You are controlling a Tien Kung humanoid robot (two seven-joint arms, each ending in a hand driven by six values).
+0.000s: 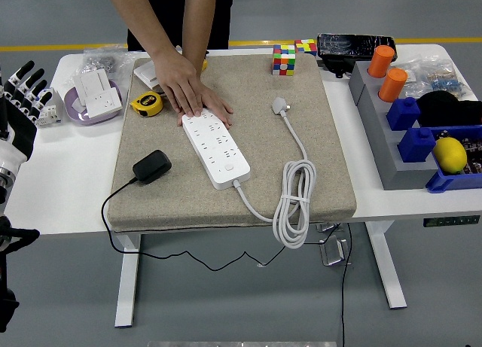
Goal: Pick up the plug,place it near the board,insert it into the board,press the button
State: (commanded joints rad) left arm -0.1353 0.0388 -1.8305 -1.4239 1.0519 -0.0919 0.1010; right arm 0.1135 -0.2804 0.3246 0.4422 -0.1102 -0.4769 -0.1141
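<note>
Head view: you are looking down over the white table (68, 189) and its beige fabric mat (331, 159).
Left hand: your white-and-black robot hand (19, 98) is raised at the left edge, fingers (28, 70) spread, holding nothing.
Plug: the black adapter plug (151, 166) lies on the mat, well right of and below your hand, long axis running lower left to upper right, its thin black cable (120, 193) leaving the lower-left end.
Board: the long white power strip (216, 150) lies further right, slanting from upper left to lower right.
Person: two bare hands press flat on the strip's upper-left end.
Nearby: a yellow tape measure (146, 104) sits just left of those hands.
</note>
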